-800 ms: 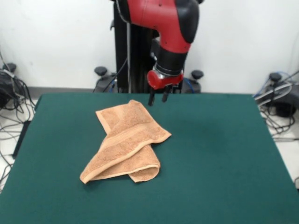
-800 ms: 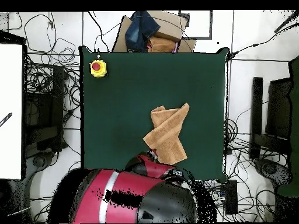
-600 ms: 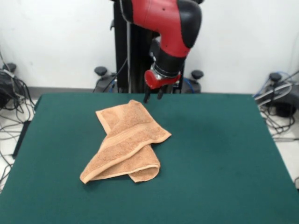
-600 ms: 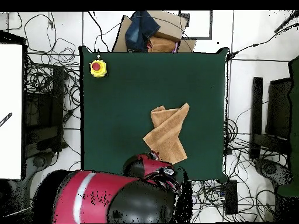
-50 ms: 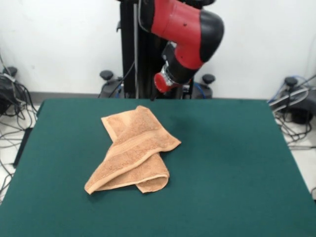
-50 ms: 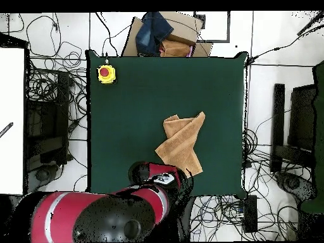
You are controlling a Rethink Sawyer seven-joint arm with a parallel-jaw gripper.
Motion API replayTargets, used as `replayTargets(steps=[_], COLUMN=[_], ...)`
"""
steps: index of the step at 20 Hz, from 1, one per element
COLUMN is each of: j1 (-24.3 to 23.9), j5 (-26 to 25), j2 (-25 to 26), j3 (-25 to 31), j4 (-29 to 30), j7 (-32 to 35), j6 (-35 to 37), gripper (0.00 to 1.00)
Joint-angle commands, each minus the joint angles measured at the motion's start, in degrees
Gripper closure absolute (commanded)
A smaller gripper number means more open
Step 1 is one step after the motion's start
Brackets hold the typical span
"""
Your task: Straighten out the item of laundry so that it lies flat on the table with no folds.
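Note:
The item of laundry (image 5: 132, 148), an orange-tan towel, lies crumpled and folded over itself left of the table's (image 5: 227, 163) middle, with a paler band running across its top layer. In the overhead view the item of laundry (image 6: 182, 144) shows as a folded, slanted shape on the table (image 6: 139, 95). My gripper (image 5: 159, 91) hangs above the table's far edge, just beyond the towel's far corner, not touching it. It is tilted back against the dark pedestal, so its state is hidden. From above, the red arm (image 6: 152, 186) covers it.
A yellow box with a red button (image 6: 105, 74) sits on one table corner. A cardboard box with blue cloth (image 6: 166, 35) lies past the opposite edge. Cables (image 6: 57, 95) run over the floor around the table.
The arm has swung the gripper back from above the towel's far corner toward the pedestal. The towel has not moved.

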Motion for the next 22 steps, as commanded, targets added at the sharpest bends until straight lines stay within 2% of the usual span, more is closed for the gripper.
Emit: replayTargets(steps=[1,2,6,11,13,18,22], j1=[-5.0,-6.3,-9.8,-11.1,-12.7,-16.2,-15.0], j5=[-1.4,-2.5,-4.9,-5.5,-6.5,-10.3,-10.7], j2=[-3.8,-6.1,-10.4,-15.5,-17.0,-17.2,-17.1], j3=[5.9,7.2,10.4,11.7,13.8,18.0,17.1], j4=[-0.6,1.1,2.9,4.8,6.5,10.3,11.6], j7=[15.4,15.4,13.4,11.9,12.4,14.6,15.7], j6=[-14.3,-16.3,-16.5,-12.2,-13.7,-21.8,-23.7], gripper=[0.0,0.0,0.0,0.0,0.0,0.0,0.0])
